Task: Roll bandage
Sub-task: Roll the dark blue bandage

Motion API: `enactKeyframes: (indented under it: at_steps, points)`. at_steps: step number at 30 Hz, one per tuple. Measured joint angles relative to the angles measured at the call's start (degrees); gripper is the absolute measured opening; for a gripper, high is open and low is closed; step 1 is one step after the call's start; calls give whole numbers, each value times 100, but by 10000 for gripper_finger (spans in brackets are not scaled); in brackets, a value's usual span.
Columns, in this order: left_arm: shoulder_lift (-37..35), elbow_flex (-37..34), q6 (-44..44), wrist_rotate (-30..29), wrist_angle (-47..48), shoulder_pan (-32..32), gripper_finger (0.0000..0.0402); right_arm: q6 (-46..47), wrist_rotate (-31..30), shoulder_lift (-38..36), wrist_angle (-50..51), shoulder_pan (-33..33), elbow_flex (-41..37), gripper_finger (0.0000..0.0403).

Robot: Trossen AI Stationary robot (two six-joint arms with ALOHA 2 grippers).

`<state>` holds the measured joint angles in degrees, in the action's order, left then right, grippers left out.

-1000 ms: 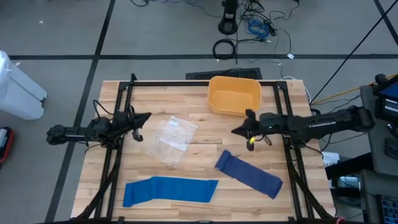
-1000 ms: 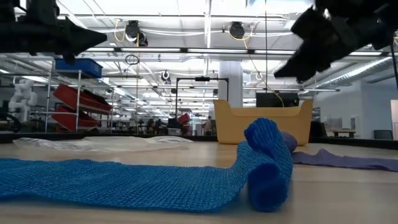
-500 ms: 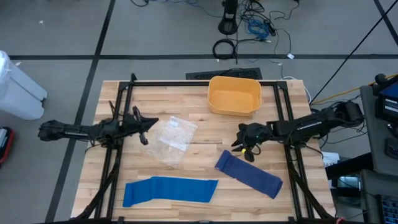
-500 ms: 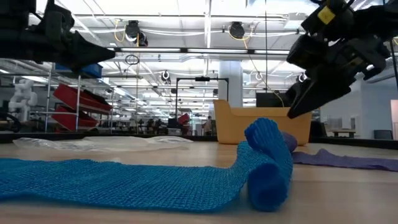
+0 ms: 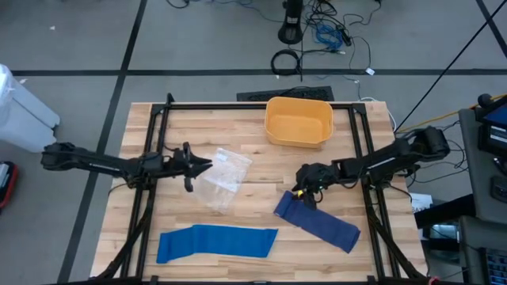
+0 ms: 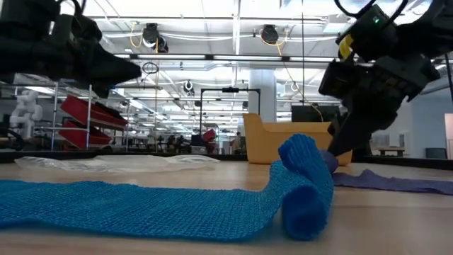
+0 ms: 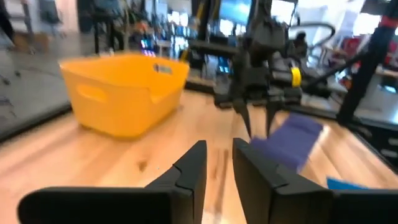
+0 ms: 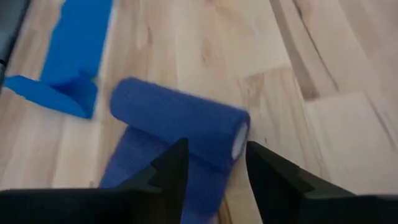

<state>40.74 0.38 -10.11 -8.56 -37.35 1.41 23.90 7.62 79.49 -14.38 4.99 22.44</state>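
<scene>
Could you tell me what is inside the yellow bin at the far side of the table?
From above, the yellow bin shows only its bare floor; nothing lies in it. In the low view its near wall hides the inside.

A dark blue bandage (image 5: 317, 222) lies on the table in front of the yellow bin (image 5: 299, 121) and a little to the right. It is partly rolled: the roll sits at the end nearer the bin, showing a pale core in the right wrist view, and a flat tail runs diagonally away. A lighter blue bandage (image 5: 215, 241) lies farther from the bin, to the left, mostly flat, its right end seemingly folded over.
</scene>
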Motion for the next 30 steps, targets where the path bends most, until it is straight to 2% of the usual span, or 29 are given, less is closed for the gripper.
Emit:
enactKeyframes:
  at_steps: [5,9,16,23,30]
  points:
    - [993,145,-8,-29,-570,195,86,82,84,301,-228,0,0,144]
    - [1803,578,8,-48,-770,319,86,126,457,497,-623,19,0,144]
    - [3309,1531,-6,29,-762,718,86,153,476,561,-1031,233,0,144]
    - [4882,2737,-245,57,-757,1364,86,664,-150,581,-1392,245,0,144]
    - [5916,3663,-308,-26,-473,1762,86,607,-297,585,-1209,291,0,144]
